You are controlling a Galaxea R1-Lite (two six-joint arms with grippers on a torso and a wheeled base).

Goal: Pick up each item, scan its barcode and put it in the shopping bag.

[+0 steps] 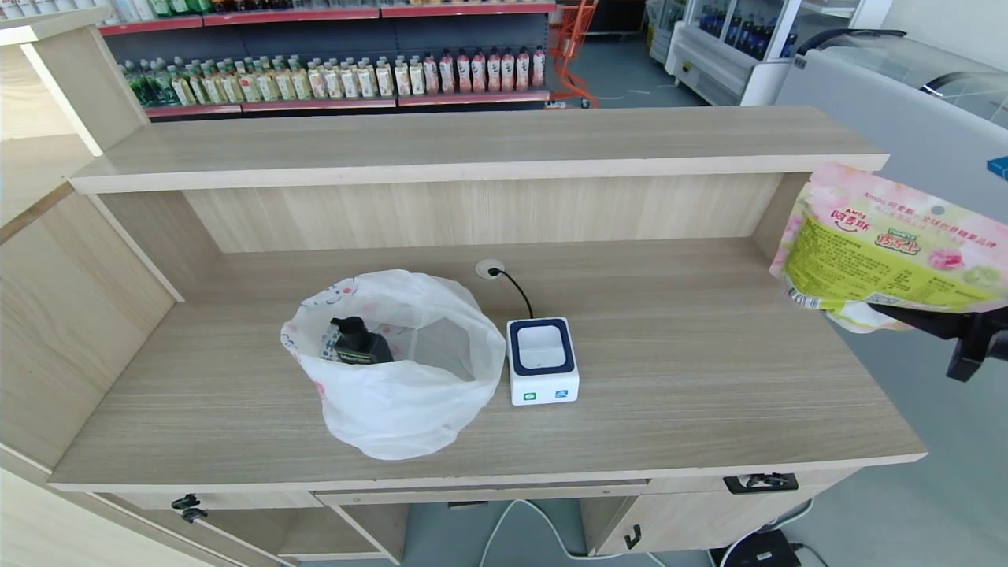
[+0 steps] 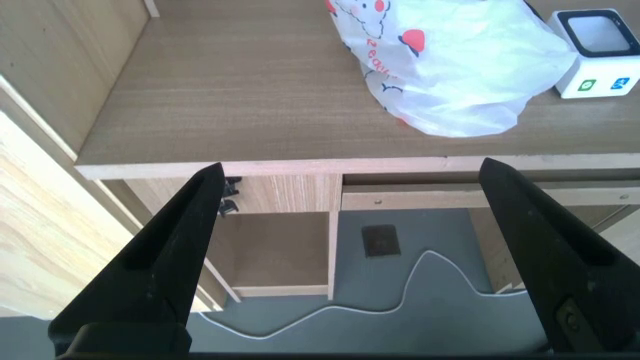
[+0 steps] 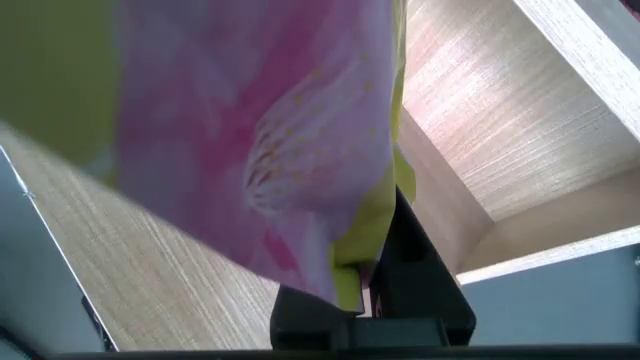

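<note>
I am holding the pouch (image 1: 890, 248) in my right gripper (image 1: 906, 315), fingers clamped on its lower edge, well right of the scanner (image 1: 542, 360), judging it light, soft and slippery, while my left gripper (image 2: 352, 172) is hanging, fingers apart, front-left of the scanner.

A pale wood worktop (image 1: 669, 378) carries a round cable hole (image 1: 490, 269) near its back wall, and a raised ledge (image 1: 472, 146) runs along the top of that wall. Under the front edge sit two black handles, one at the left (image 1: 187, 506) and one at the right (image 1: 760, 482), with a white cable (image 1: 535, 528) hanging between them. Behind stand red shelves (image 1: 331, 102) lined with bottles (image 1: 331, 79), an orange rack (image 1: 573, 47), a glass-door fridge (image 1: 732, 39) and a chest freezer (image 1: 906, 87).
</note>
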